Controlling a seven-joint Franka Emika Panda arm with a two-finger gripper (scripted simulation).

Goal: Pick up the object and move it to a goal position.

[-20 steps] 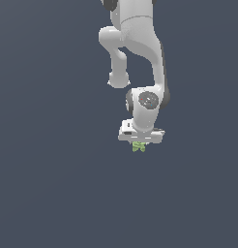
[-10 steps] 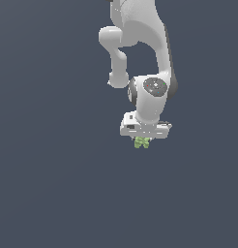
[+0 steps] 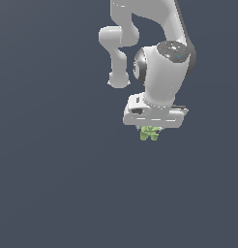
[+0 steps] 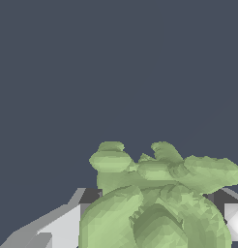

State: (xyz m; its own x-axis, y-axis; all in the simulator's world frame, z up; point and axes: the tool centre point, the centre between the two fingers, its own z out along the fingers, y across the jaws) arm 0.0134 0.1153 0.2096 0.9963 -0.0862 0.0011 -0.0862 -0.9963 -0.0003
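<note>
One arm (image 3: 155, 48) fills the upper part of the exterior view, white and bulky, folding down toward that view's right of centre against a plain dark grey backdrop. At its end, one gripper (image 3: 151, 131), its broad white body hanging level. And right under it, one object (image 3: 150, 133), a small light-green lump with jagged lobes, poking out just below the gripper body. In the wrist view the object (image 4: 159, 198) looms large, wedged between grey-white fingers (image 4: 60, 225) on either side. The jaws are clamped on the object, touching it on both sides.
</note>
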